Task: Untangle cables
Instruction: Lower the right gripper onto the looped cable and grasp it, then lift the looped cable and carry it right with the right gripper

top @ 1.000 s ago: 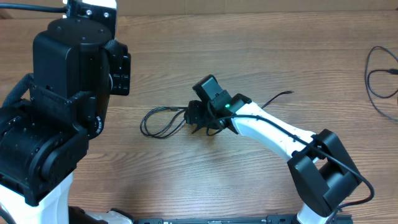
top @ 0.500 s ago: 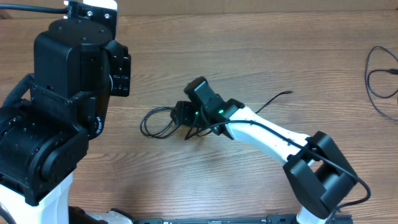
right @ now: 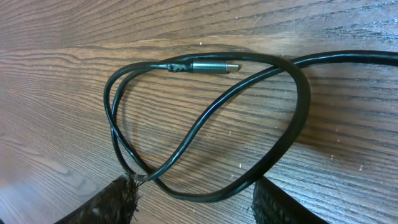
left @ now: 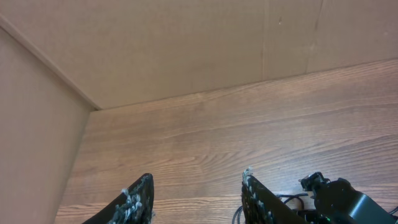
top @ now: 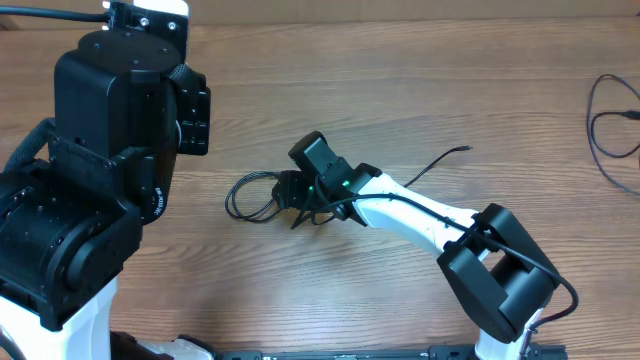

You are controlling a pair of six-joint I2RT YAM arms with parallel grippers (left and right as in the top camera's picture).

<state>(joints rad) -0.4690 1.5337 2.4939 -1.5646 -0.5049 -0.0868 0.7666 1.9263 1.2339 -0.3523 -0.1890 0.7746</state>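
A thin black cable [top: 252,196] lies in loose loops mid-table, and its tail runs right to a free end [top: 466,149]. In the right wrist view the loops [right: 205,118] cross each other, with a metallic plug [right: 214,66] lying at the top. My right gripper [top: 293,197] is low over the loops' right side. It is open [right: 196,208], with the lowest bend of the loop between its two fingers; the left fingertip [right: 118,199] touches the strands. My left gripper [left: 196,186] is open and empty, raised at the left; it sees the cable [left: 291,198] only at the frame's bottom edge.
The bulky left arm [top: 100,170] fills the left side of the overhead view. Another thin black cord [top: 608,125] lies at the table's right edge. A cardboard wall [left: 155,43] stands behind the table, and the table's front edge carries a black rail [top: 330,352].
My right gripper has moved left along the table onto the cable loops, its arm stretching further. The cable and the left arm have not moved.
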